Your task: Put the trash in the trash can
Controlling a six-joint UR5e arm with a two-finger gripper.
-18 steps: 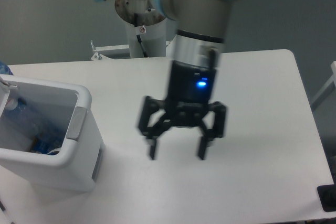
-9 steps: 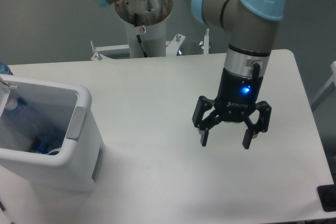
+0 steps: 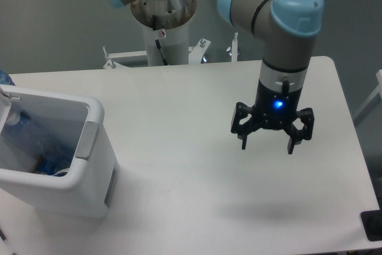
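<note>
The trash can (image 3: 95,174), a white rectangular bin with a grey panel on its right rim, stands at the table's left front. Inside it I see a bluish, clear plastic shape (image 3: 45,159) that looks like the crushed bottle; the paper wad does not show clearly. My gripper (image 3: 267,146) hangs open and empty above the right half of the table, far to the right of the bin, its fingers pointing down.
The white table (image 3: 179,106) ends at a rounded far right corner. The robot's base column (image 3: 162,34) stands behind the table's far edge. A dark object (image 3: 373,226) sits at the front right corner.
My gripper has swung from the table's middle to the right and come down, staying open and empty. The bin has not moved.
</note>
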